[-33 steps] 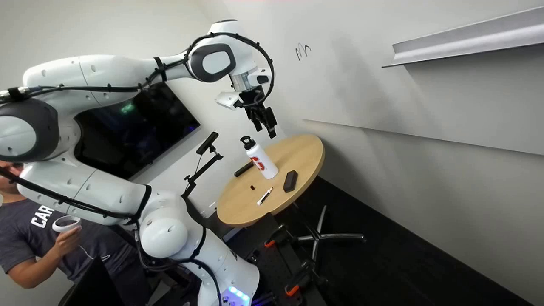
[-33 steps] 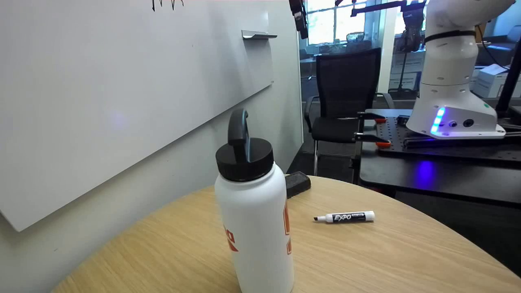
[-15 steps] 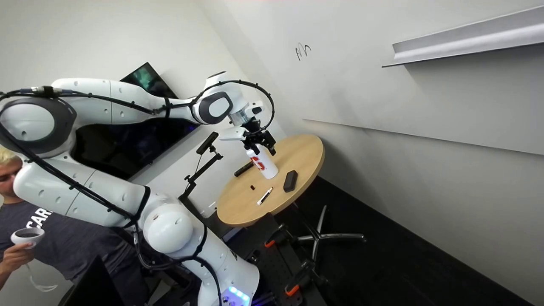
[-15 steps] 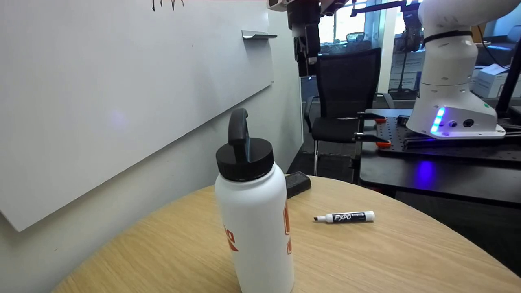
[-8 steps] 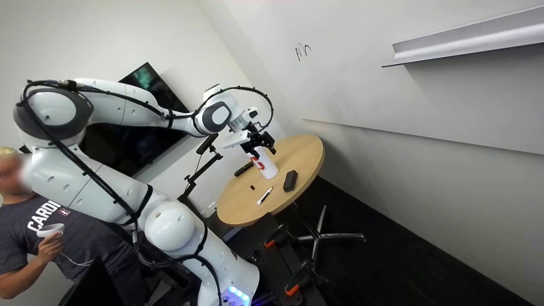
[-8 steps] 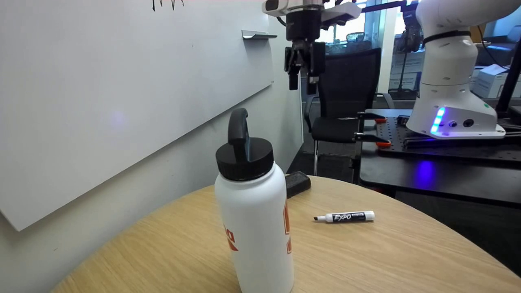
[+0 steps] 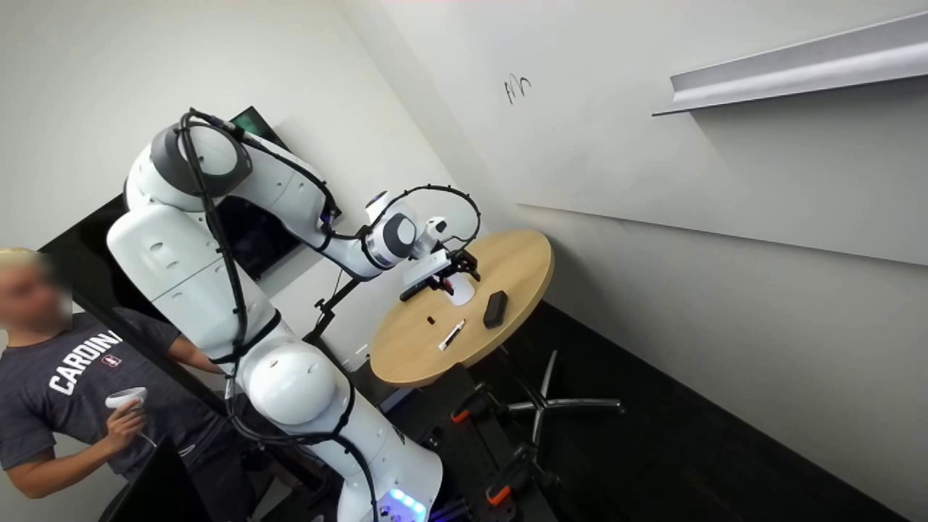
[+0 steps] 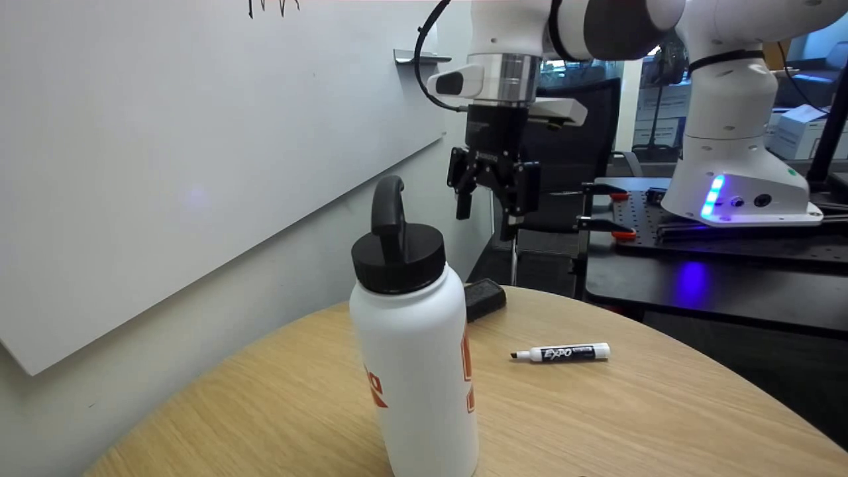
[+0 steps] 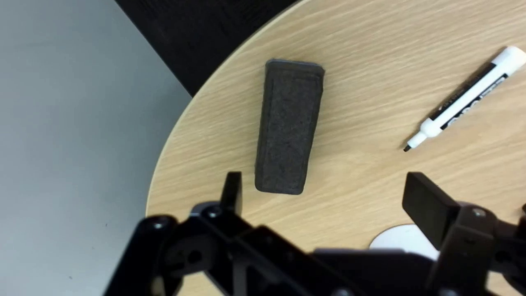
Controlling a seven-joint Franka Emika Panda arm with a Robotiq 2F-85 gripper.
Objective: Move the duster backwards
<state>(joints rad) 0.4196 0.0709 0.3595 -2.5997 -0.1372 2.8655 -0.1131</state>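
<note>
Duster (image 9: 289, 127), one dark oblong block, on one round wooden desk (image 9: 213, 135), near rim. One white marker (image 8: 570, 354) reads "EXPO"; one white bottle (image 8: 417, 351), red-orange lettering. One black two-fingered claw (image 8: 485, 222), released.

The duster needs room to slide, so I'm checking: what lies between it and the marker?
Only bare tabletop lies between the duster and the marker; the wrist view shows it plainly, and both exterior views agree.

I see the duster (image 9: 289, 127), a nearly black, oblong block. It lies flat on the wooden tabletop (image 9: 357, 185), near the curved edge, clear of my touch.
</note>
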